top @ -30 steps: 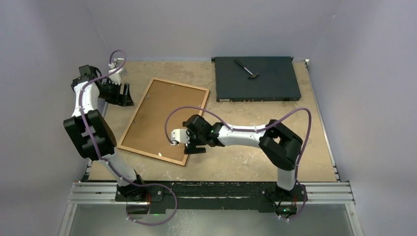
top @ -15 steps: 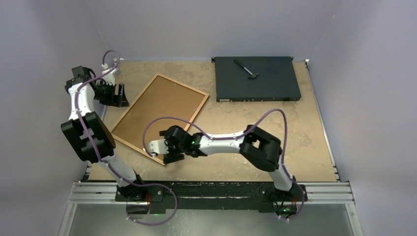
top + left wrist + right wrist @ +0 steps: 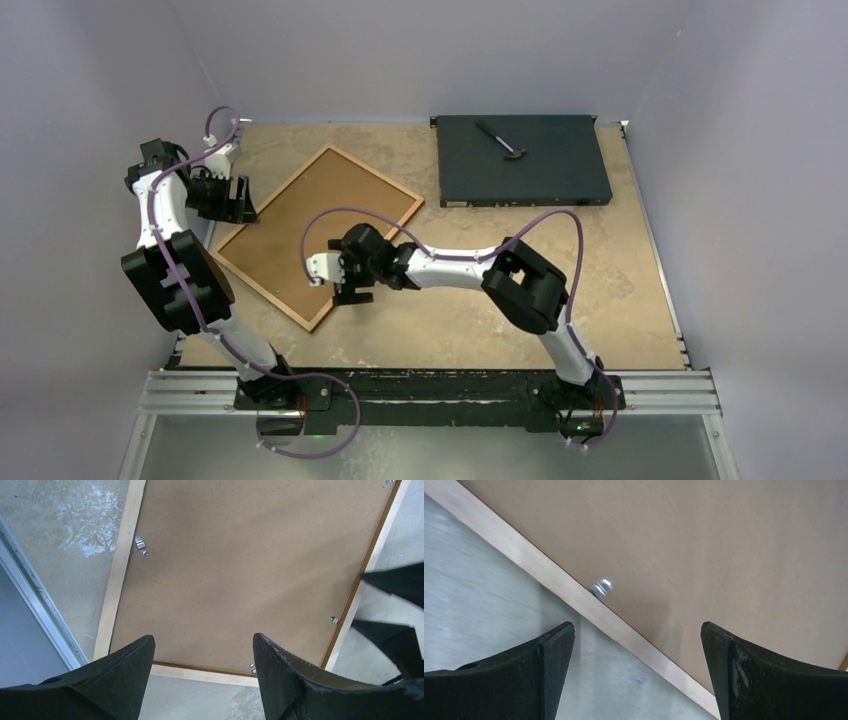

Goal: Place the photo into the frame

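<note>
Bench [image 3: 600, 290] holds the thin orange-brown wooden picture frame [image 3: 378, 173] face down, brown hardboard backing [image 3: 300, 230] up, so its fasteners are reachable. Near its left side hangs the left pincer [image 3: 202, 642], released. The right pincer [image 3: 638, 630], also released, straddles the rim by a small metal clip [image 3: 601, 586]. Can't see the photo, maybe it's underneath.

Left claw [image 3: 200, 640] open; right claw [image 3: 638, 628] wide open.

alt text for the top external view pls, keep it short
A wooden picture frame lies back side up, at an angle, on the left half of the table. The open right hand hovers over its near right edge, the open left hand is by its left corner. A black flat box with a small tool on top sits far right.
</note>
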### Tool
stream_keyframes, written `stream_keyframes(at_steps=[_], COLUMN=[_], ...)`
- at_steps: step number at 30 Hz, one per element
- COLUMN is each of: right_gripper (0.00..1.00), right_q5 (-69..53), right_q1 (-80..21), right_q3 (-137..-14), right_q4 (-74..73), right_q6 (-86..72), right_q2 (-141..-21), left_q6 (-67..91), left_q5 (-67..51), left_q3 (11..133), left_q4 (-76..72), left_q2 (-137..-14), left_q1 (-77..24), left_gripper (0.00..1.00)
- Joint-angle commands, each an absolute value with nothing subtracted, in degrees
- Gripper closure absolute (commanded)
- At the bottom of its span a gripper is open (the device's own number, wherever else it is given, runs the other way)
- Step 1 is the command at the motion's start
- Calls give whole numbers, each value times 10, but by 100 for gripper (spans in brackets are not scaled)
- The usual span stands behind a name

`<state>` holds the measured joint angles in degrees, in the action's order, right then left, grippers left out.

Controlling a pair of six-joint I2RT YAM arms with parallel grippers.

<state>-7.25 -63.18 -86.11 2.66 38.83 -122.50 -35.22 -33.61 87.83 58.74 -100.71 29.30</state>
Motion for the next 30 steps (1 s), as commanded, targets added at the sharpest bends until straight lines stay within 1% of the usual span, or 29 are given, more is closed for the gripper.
stream_keyframes(at_steps=[1,5,13,19,20,22,24,25,28,30], right_gripper=[1,4,26,33,37,47,61,66,70,71], right_q5=[-102,-83,-88,-92,-92,-92,-93,-92,-78,-61], right_q1=[-607,-599,-595,-595,-595,-595,-595,-595,-595,-595], right_q3=[-877,-886,-910,-902,-902,-903,-905,-905,-897,-884], right_q4=[-9,-3,-27,-34,-35,-39,-41,-43,-34,-13], right_q6=[417,426,428,422,420,413,406,405,395,373], right_q2=[-1209,-1224,-1247,-1250,-1250,-1251,-1253,-1253,-1248,-1239], left_q6=[-367,-367,-366,-367,-368,-368,-368,-367,-367,-367], left_q5=[-338,-334,-328,-325,-324,-323,-324,-325,-329,-329], left_q3=[874,878,875,865,864,864,863,863,861,858], left_q4=[599,603,601,600,600,600,600,600,600,599], left_q2=[-982,-980,-982,-978,-978,-976,-975,-975,-972,-971], left_q1=[298,299,299,299,298,299,299,299,299,299], left_gripper=[30,30,32,33,34,34,34,34,35,35])
